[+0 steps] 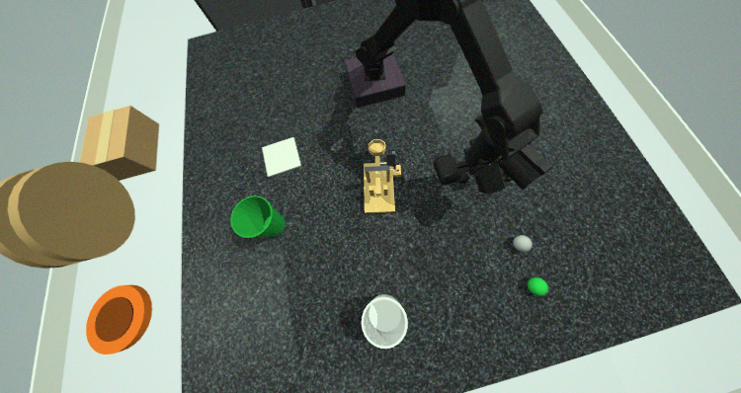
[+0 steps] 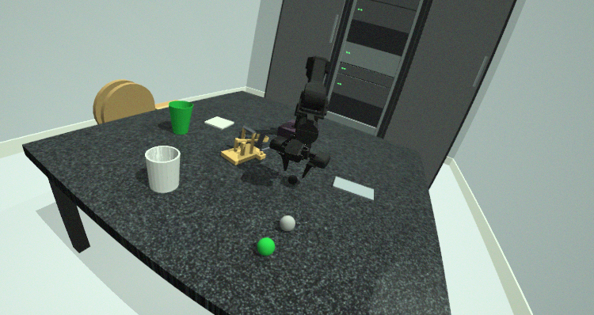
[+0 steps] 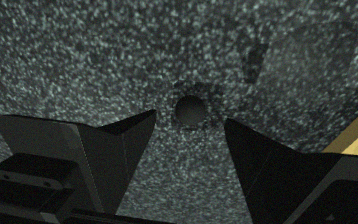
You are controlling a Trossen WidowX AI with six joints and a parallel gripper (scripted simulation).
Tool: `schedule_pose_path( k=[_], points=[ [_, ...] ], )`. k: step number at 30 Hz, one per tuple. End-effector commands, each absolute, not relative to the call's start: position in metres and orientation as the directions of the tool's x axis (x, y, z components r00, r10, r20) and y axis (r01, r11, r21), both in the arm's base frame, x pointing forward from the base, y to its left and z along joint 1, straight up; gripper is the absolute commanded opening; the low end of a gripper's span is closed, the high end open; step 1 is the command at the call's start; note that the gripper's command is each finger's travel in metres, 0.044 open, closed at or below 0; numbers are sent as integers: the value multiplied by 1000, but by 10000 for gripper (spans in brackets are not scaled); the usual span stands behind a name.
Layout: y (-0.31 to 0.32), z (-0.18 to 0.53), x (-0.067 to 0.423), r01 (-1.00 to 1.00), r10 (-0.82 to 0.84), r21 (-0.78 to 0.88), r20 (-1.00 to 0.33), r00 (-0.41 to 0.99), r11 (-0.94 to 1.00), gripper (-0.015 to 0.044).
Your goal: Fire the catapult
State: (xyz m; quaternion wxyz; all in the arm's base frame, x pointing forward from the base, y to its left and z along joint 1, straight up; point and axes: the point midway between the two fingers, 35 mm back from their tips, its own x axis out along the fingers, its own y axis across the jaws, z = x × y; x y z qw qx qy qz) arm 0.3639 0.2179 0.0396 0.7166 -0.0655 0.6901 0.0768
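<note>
A small black ball point(image 2: 292, 180) point(image 3: 190, 111) lies on the dark table to the right of the catapult. My gripper point(image 2: 295, 171) point(image 3: 190, 118) point(image 1: 487, 176) is open and hangs just above the ball, a finger on either side, not touching it. In the top view the arm hides the ball. The wooden catapult point(image 1: 381, 183) point(image 2: 244, 149) point(image 3: 356, 136) stands mid-table with its cup empty. The white mug point(image 1: 383, 322) point(image 2: 162, 168) stands upright near the table's front edge.
A green cup point(image 1: 256, 217) point(image 2: 180, 116), a white tile point(image 1: 281, 156) point(image 2: 218, 122), a grey plate point(image 2: 353, 187), a white ball point(image 1: 522, 243) point(image 2: 287, 222) and a green ball point(image 1: 537, 285) point(image 2: 265, 246) are on the table. A cardboard box point(image 1: 122, 139), wooden discs point(image 1: 67, 214) and an orange bowl point(image 1: 117, 318) are on the floor.
</note>
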Motion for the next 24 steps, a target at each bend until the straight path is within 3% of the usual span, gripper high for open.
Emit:
schedule_pose_path(
  k=[1,17,24],
  points=[
    [218,32,363,-196,17,11,-999,31,981,300],
    [218,8,363,-196,17,11,-999,31,981,300],
    [218,8,363,-196,17,11,-999,31,981,136]
  ],
)
